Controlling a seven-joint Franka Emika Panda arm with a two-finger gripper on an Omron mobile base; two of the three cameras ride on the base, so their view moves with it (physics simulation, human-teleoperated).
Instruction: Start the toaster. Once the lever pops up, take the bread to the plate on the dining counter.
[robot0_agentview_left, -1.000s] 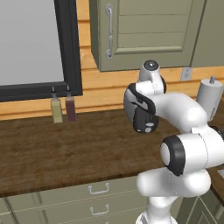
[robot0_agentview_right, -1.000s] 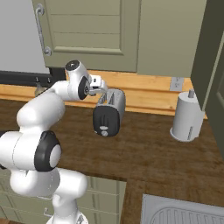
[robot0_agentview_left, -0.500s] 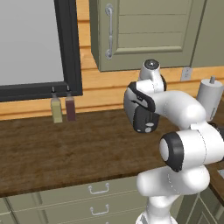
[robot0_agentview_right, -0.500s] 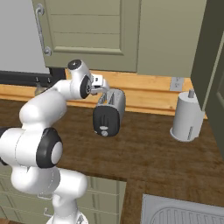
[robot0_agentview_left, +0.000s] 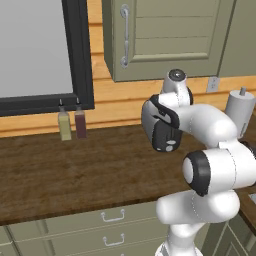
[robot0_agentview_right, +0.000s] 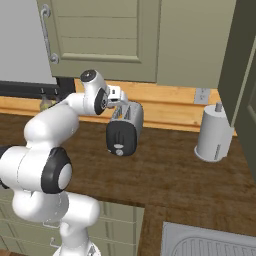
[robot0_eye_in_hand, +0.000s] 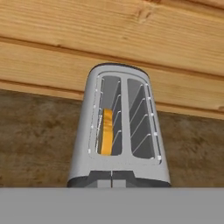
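The toaster stands on the wood counter by the back wall, its black end panel with the round knob facing the base. It also sits behind my arm in the left base view, toaster. From above, its two slots run away from the hand, and the bread stands on edge deep in the left slot of the toaster. My gripper hangs just over the toaster's top near the black end, pointing down, shut and holding nothing. The plate is out of view.
A pale grey upright cylinder stands to the right of the toaster. Two small bottles stand at the back left under the dark window frame. Wall cabinets hang overhead. A sink lies at the near right.
The hand has edged slightly to the right above the toaster. The toaster and the bread have not moved.
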